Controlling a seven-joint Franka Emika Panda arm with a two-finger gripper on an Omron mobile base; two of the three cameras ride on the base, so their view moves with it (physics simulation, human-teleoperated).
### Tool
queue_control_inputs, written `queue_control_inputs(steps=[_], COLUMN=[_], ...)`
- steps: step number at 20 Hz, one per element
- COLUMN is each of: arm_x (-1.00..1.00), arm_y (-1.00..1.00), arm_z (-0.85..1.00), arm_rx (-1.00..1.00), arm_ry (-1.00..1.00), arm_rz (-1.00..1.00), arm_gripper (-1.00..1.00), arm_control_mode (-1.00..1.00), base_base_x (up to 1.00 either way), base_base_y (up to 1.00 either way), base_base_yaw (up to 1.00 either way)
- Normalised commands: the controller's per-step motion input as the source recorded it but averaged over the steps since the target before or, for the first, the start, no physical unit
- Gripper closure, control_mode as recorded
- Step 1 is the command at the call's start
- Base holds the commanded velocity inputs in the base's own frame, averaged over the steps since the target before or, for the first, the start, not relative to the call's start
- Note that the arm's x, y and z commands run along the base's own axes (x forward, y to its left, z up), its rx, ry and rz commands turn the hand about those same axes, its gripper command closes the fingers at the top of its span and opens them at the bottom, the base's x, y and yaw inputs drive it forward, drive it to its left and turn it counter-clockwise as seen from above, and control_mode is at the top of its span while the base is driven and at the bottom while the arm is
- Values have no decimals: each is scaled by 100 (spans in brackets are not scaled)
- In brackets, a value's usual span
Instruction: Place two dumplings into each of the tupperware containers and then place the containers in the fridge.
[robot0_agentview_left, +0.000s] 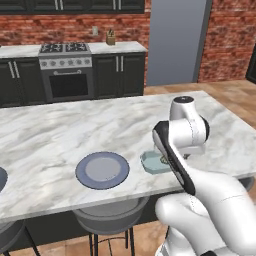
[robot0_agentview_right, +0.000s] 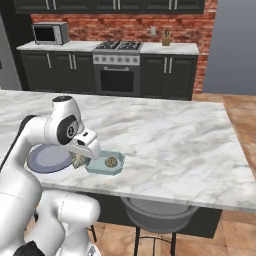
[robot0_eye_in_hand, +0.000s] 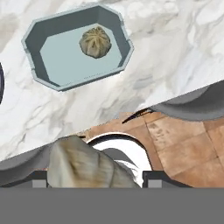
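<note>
Two dumplings: one (robot0_eye_in_hand: 95, 42) in the single tupperware container (robot0_eye_in_hand: 52, 52) at 12 o'clock, one (robot0_eye_in_hand: 83, 164) clamped between the fingers (robot0_eye_in_hand: 151, 179).

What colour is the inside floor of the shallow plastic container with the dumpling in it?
Pale teal floor, darker grey walls, on the shallow opaque plastic container; the hand view shows it best.

Marble bench (robot0_agentview_left: 60, 130) spanning the view, left to right. Round dark blue-grey plate (robot0_agentview_left: 102, 170) near the bench's near edge, bare. Pale teal tupperware container (robot0_agentview_left: 152, 162) just right of the plate, partly hidden behind the white arm (robot0_agentview_left: 185, 135). Edge of another dark round dish (robot0_agentview_left: 1, 179) at far left. Grey stools (robot0_agentview_left: 107, 215) beneath the near edge. Far side: black stove (robot0_agentview_left: 66, 70) set among dark cabinets (robot0_agentview_left: 120, 75), brick wall (robot0_agentview_left: 75, 30) behind, knife block (robot0_agentview_left: 110, 37) on the far counter.
</note>
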Motion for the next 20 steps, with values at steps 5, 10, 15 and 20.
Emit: queue_control_inputs(steps=[5, 10, 15, 20], arm_x=[99, 93, 67, 27], arm_y=[-4, -8, 8, 12], arm_z=[-28, -61, -79, -33], arm_rx=[9, 18, 0, -1], arm_ry=[16, 6, 0, 2], arm_rz=[9, 15, 5, -1], arm_gripper=[100, 100, 100, 100], arm_control_mode=[-100, -100, -100, -100], base_base_x=[0, 0, 0, 0], base_base_y=[0, 0, 0, 0], base_base_yaw=[0, 0, 0, 0])
